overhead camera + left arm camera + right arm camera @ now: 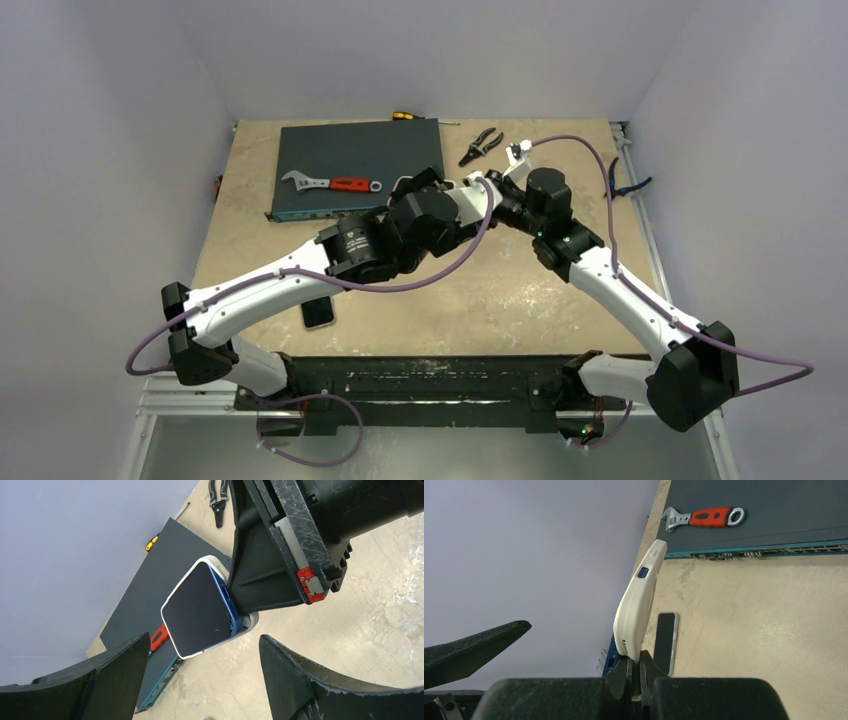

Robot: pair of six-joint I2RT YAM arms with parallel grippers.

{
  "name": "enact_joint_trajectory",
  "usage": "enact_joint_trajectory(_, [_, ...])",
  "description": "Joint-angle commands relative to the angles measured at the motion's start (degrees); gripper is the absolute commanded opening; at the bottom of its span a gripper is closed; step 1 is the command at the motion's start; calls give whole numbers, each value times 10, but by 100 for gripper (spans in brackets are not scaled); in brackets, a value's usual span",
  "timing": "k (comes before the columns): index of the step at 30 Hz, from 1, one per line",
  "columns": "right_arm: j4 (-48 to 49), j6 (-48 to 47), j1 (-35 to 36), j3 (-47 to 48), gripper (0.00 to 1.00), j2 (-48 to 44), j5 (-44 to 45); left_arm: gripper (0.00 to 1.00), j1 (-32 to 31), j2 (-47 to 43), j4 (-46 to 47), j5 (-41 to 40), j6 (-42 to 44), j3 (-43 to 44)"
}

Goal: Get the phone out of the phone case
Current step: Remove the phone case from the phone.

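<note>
Beige counter (500, 290) under pale walls: the phone (200, 610), blue-edged, sits in its white case (636, 610), held in the air beside the dark box's (350, 160) near corner. Right fingers (651, 672) are clamped on the case's rim. Left fingers (295, 675) stand apart, facing the screen. That thin pinch could slip under a push, dropping both onto the counter.
</note>
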Motion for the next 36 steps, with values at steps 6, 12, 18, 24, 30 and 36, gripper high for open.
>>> enact_joint_trajectory(6, [27,-2,-1,50,0,-9,-5,71,-3,38,-14,-49,31,35])
enact_joint_trajectory(12, [21,-2,-1,55,0,-14,-8,64,-3,47,5,-81,48,28])
enact_joint_trajectory(18, [18,-3,-1,57,0,-16,-4,49,-3,58,28,-114,63,28])
enact_joint_trajectory(24, [18,0,-1,53,0,-20,-10,46,-3,66,49,-119,72,25])
enact_joint_trajectory(30, [24,17,-1,55,0,-28,-26,38,-2,76,74,-128,87,12])
enact_joint_trajectory(36, [16,26,-1,65,0,-42,-51,34,3,91,88,-143,102,15])
